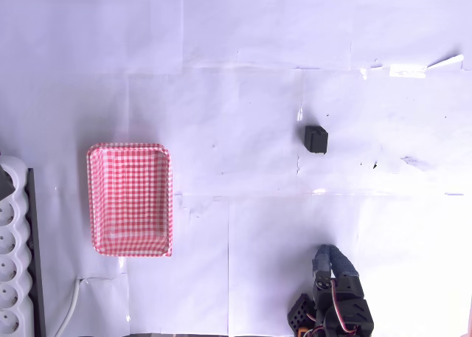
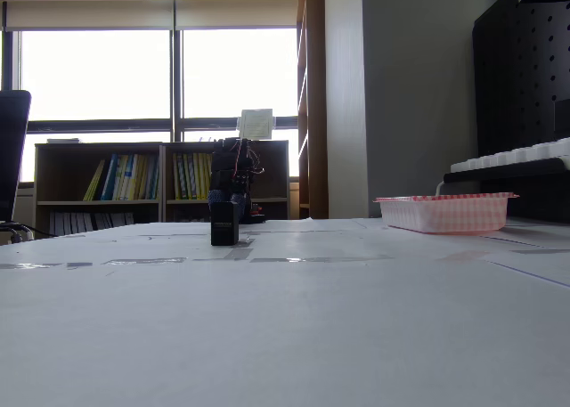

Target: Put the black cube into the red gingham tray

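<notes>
1. In the overhead view, a white power strip lies along the left edge of the table, down near the bottom left corner. A white cord runs off from it.
2. Just to the right of the strip sits the red gingham tray. It is on the left side of the table, about halfway down, with its long side going up and down the picture. Nothing is inside it.
3. Further right, well apart from the tray, the black cube sits alone on the white paper. It is right of the middle of the table.
4. Below the cube, at the bottom edge of the table, is the robot arm. It is folded up small and tucked close to its base.
5. The gripper points up the picture toward the cube, but it is far from it and holds nothing. I cannot tell if its fingers are apart or together.
6. In the fixed view, the cube stands in front of the dark arm, and the tray is off to the right.
</notes>
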